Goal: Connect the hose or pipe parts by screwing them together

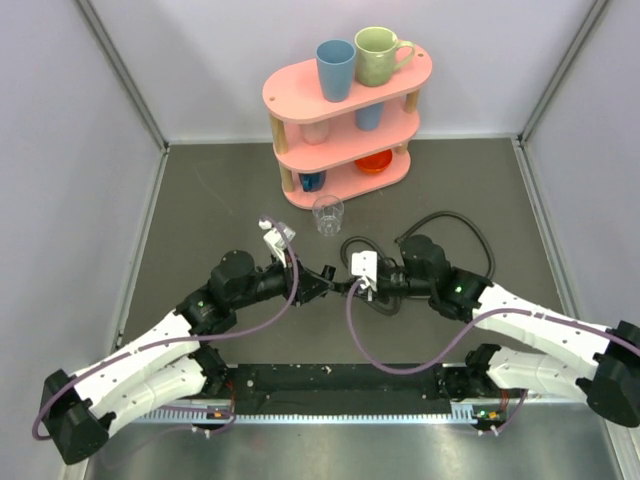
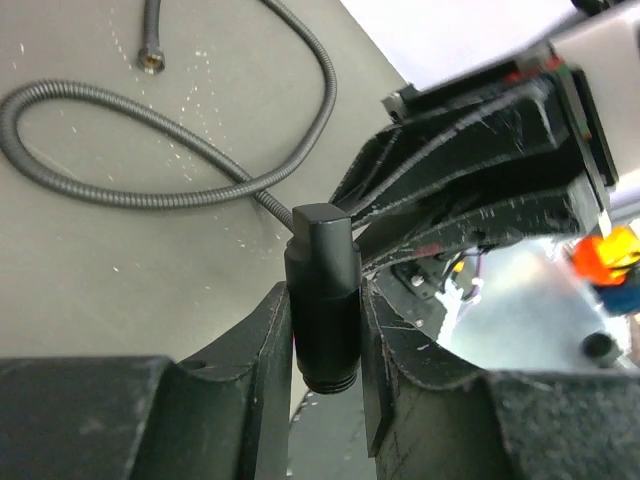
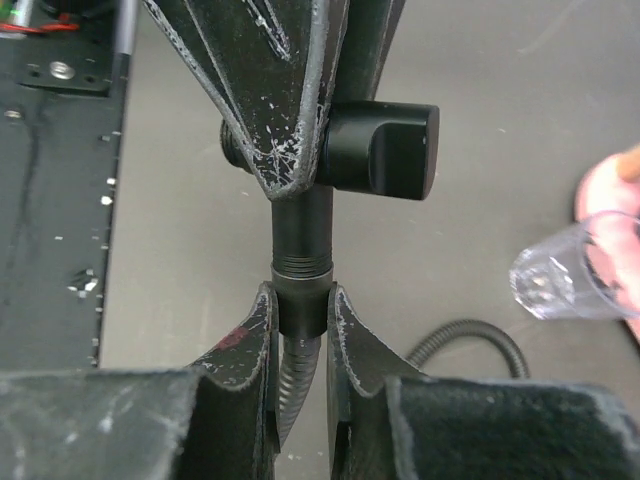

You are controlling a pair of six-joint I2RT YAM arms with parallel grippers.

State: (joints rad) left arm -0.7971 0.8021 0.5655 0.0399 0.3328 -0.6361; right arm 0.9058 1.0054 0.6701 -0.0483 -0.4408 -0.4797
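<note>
- Left claw (image 2: 325, 300): closed hard on a black fitting (image 2: 322, 250). The barrel sits crosswise between the fingertips, with the flat-stepped head standing clear on one side. I judge this to be an anchoring hold that keeps the part from turning.
- Right claw (image 3: 300, 295): closed on the hose end fitting (image 3: 300, 312), pinched at the fingertips. Its ribbed hose (image 3: 290, 390) trails back between the fingers toward the palm, so the slack stays behind the joint.
- The two claws meet tip to tip above the bench (image 1: 200, 200). Just beyond the right fingertips, a neck of the black fitting runs straight into the hose end fitting, so the two appear to share one line.
- A threaded ring (image 3: 300, 265) shows at that junction. I judge the joint as started but not fully seated.
- A further stretch of hose (image 3: 470, 335) lies on the bench to the right of the right claw. I cannot tell which hose it belongs to.
- A clear cup (image 3: 575, 280) stands just ahead of the claws, toward the pink shelf, apart from the work.
- Risk: a slip of either grip could cross the threads.
</note>
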